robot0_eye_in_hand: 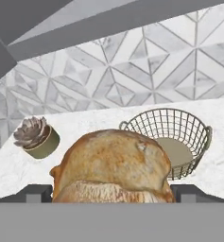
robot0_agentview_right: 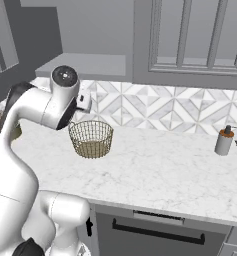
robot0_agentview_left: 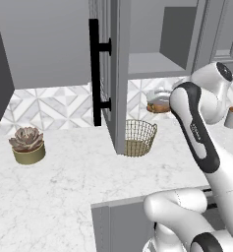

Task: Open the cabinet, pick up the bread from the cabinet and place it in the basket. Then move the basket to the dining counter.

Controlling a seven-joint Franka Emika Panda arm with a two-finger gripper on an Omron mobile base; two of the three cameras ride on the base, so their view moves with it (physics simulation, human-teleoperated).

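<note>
Gripper: I see the gripper (robot0_eye_in_hand: 111, 191) at the bottom of the hand view, its two dark fingertips clamped on either side of the bread (robot0_eye_in_hand: 114, 168).
Bread: it sits held between the fingertips, low centre of the hand view; in the left base view it shows right of centre, above the basket (robot0_agentview_left: 139, 138).
Basket: on the marble worktop (robot0_agentview_left: 64, 182), centre of the left base view; I see nothing inside it, just its tan base.
Cabinet: the cabinet (robot0_agentview_left: 112, 64) door stands open at upper centre, shelf bare.
Potted succulent: the succulent (robot0_agentview_left: 27, 144) is at left, well apart from the basket.
Soap dispenser: the dispenser (robot0_agentview_right: 224, 140) stands at the right of the right base view.
</note>
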